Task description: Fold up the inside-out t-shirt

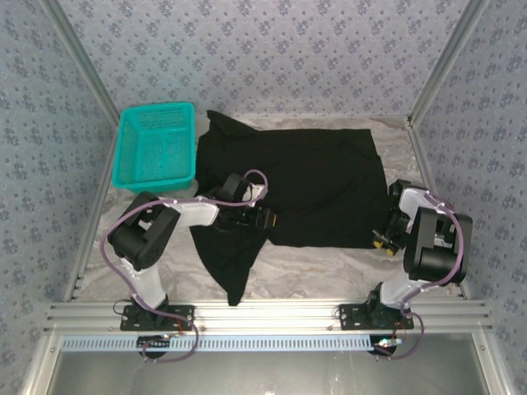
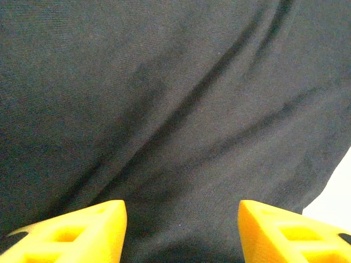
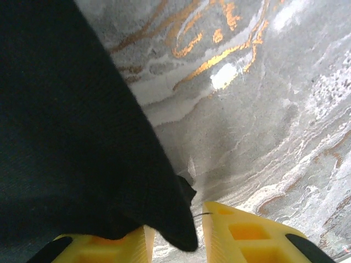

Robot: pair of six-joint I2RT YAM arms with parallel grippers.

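The inside-out t-shirt [image 1: 313, 181] needs a deep near-right corner pinch from the narrowly open right claw [image 3: 178, 224]; the left claw [image 2: 181, 208] gapes, empty.

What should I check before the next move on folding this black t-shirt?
1. right gripper at a t-shirt corner: ok, the near-right corner lies between its fingers.
2. Right grip closed firmly on the cloth: cannot tell.
3. left gripper holding cloth: not ok, it is open, fingers apart over the fabric.
4. T-shirt lying flat: not ok, its near-left part is bunched and trails toward the near edge of the table.
5. teal basket apart from the shirt: cannot tell, a shirt corner lies right beside it.
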